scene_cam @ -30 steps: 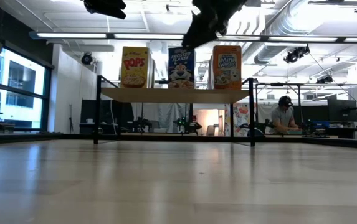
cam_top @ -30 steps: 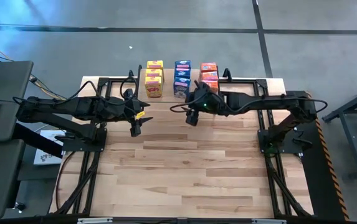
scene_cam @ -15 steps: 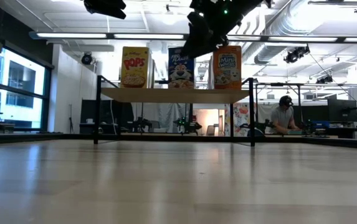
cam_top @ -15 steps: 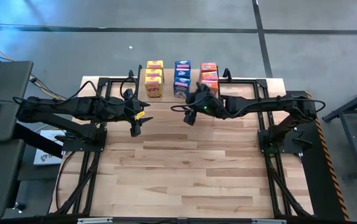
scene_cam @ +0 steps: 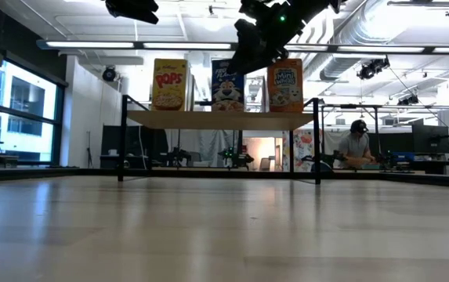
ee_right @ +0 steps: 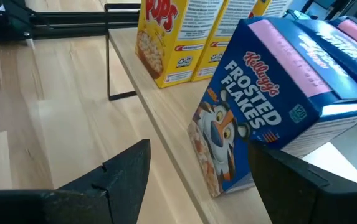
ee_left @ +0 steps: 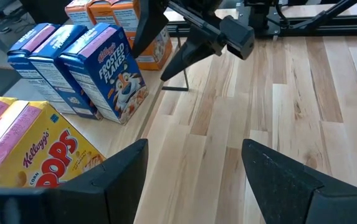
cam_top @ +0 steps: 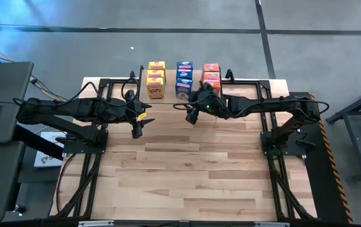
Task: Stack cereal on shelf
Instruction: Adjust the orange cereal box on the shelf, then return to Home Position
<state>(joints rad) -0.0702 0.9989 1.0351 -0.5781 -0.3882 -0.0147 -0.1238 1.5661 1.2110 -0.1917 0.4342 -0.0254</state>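
Nine cereal boxes stand on the shelf (scene_cam: 220,118) along the far edge of the table (cam_top: 186,170), in three rows running front to back: yellow boxes (cam_top: 156,81) toward the left end of the plank, blue boxes (cam_top: 184,79) in the middle, orange boxes (cam_top: 211,75) toward the right end. All are upright, and the rows stand close beside one another without touching.

My left gripper (cam_top: 138,129) hangs over the table just in front of the shelf's left end, below the yellow row in the high view, its fingers (ee_left: 125,168) spread apart with nothing between them. My right gripper (cam_top: 191,116) hovers just in front of the blue row, close to the front blue box, its fingers (ee_right: 128,165) likewise parted and holding nothing.
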